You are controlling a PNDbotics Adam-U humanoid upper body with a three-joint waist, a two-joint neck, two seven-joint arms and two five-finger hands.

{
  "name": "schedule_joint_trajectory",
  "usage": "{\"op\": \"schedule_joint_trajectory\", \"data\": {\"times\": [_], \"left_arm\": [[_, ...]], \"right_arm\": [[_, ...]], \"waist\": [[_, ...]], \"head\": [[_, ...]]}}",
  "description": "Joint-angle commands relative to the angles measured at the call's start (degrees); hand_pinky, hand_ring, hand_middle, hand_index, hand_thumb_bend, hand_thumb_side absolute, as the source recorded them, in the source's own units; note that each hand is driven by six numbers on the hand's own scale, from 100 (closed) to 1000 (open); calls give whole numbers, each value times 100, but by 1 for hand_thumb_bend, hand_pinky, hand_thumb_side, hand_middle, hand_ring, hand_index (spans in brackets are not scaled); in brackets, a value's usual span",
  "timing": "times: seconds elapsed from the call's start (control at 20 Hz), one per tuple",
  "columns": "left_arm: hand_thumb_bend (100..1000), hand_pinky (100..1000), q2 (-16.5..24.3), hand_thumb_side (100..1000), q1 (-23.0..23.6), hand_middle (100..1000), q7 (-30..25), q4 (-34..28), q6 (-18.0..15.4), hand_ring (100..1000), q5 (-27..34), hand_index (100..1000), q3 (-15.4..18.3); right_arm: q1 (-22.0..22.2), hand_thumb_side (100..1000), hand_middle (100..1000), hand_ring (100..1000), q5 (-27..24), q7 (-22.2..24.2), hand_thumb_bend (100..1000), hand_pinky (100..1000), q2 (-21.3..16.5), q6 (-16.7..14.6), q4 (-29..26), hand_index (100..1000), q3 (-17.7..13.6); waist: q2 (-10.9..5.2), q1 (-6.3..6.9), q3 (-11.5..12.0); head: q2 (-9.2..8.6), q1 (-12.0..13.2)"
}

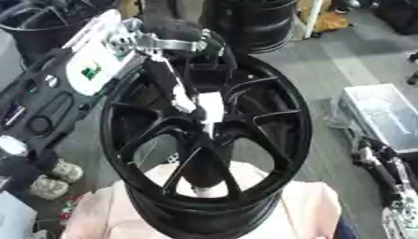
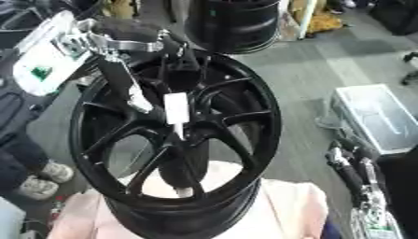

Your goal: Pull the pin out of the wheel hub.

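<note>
Left hand (image 1: 189,95) fingers open, reaching to white pin (image 1: 212,108) at wheel hub (image 1: 214,131)

Even, fairly bright light with soft shadows; both views blurred throughout. The black wheel hub (image 1: 208,140) loses detail, and pale glare streaks the floor (image 1: 359,65).

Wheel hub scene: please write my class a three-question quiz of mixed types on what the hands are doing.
1. True or false: the left hand reaches over the wheel hub to the white pin at its centre.
2. Where does the right hand show?
A. on the spokes
B. lower right, off the hub
3. Fill in: the hub is coloured ____.

Key: 1 true; 2 B; 3 black.
</note>
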Motion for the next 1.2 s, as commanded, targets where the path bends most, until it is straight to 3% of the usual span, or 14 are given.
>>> {"op": "schedule_joint_trajectory", "data": {"times": [0.05,0.55,1.2], "left_arm": [[610,763,-33,550,-109,764,-504,61,-541,699,-203,881,56],[615,730,-234,533,48,716,-517,491,-609,644,-785,866,121],[525,672,-323,459,120,562,-734,537,-633,543,-692,757,115]], "right_arm": [[-58,467,761,626,34,12,141,662,-119,-5,-61,792,12],[-60,465,761,625,31,10,144,661,-111,-6,-63,791,5],[-59,465,761,625,20,10,145,661,-105,-8,-58,791,3]], "waist": [[-95,-12,-17],[-88,-19,-41],[-80,-30,-55]], "head": [[-10,10],[-10,18],[-10,17]]}}
